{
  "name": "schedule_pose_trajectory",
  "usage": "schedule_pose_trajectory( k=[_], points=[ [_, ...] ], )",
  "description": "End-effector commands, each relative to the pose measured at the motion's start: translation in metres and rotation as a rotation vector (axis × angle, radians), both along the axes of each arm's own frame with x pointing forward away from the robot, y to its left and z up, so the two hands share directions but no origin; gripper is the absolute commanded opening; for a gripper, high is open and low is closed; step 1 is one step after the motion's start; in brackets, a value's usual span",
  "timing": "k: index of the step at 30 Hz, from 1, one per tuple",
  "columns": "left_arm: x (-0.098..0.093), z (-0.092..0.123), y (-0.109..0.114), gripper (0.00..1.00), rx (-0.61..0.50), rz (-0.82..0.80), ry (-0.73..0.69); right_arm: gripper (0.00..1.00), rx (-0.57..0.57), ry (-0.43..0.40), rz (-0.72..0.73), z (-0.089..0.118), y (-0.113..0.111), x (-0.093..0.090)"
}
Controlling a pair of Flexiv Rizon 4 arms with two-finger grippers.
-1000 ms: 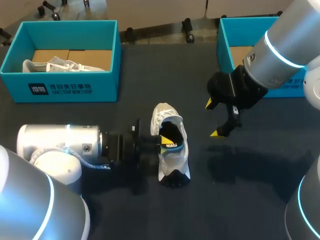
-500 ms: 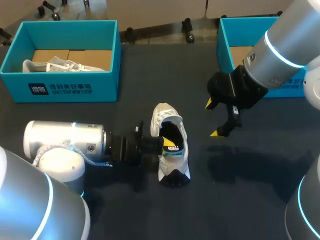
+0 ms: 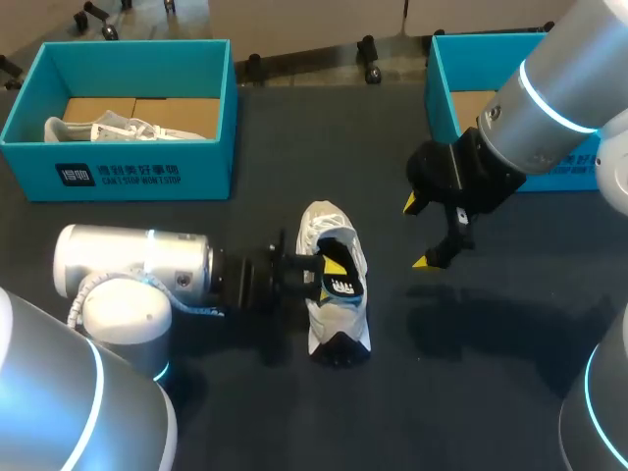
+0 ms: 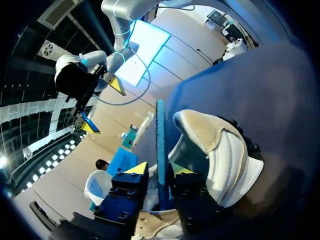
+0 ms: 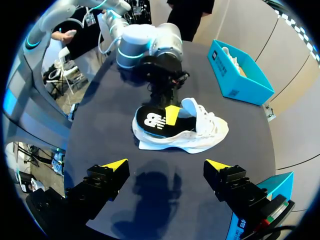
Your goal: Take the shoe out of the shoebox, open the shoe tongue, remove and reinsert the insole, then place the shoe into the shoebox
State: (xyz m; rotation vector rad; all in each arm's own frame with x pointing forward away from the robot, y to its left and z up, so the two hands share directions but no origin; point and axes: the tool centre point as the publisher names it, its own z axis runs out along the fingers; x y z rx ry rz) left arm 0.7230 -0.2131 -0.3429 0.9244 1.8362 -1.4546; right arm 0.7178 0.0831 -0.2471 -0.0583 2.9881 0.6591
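My left gripper is opening around the thin black insole with its white mark and yellow-green patch. A yellow tip is on each side of it, with a gap, and the insole's edge runs straight out ahead between them. In the head view this gripper sits at the centre of the frame, at the mouth of the white mesh shoe with a dark sole. The insole stands partly out of the opening. The shoe stands on the dark tabletop, upright on its sole. My left arm comes in low from the left edge of the frame.

My right gripper hangs above the table right of centre, its fingers spread wide with nothing between them — well apart from the shoe. From that wrist, the shoe lies ahead of the fingers with the insole's printed face turned toward the camera.

A teal cardboard shoebox stands in the upper left of the head frame — a second white shoe lies inside it. A second teal shoebox stands in the upper right, partly hidden behind my right arm.
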Motion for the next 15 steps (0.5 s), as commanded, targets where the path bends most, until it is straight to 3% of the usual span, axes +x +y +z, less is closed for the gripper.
schedule_pose_trajectory(
  k=[1,11,15],
  points=[
    [-0.006,0.008,0.003,0.47,-0.022,0.016,0.004,1.00,0.001,0.000,0.001,-0.001,0.001,0.000],
    [-0.016,0.025,0.013,0.31,-0.042,0.026,-0.005,1.00,0.001,0.000,0.001,-0.001,0.001,0.000],
    [-0.021,0.024,0.015,0.19,-0.037,0.024,-0.003,1.00,0.001,0.000,0.001,-0.001,0.001,0.000]
  ],
)
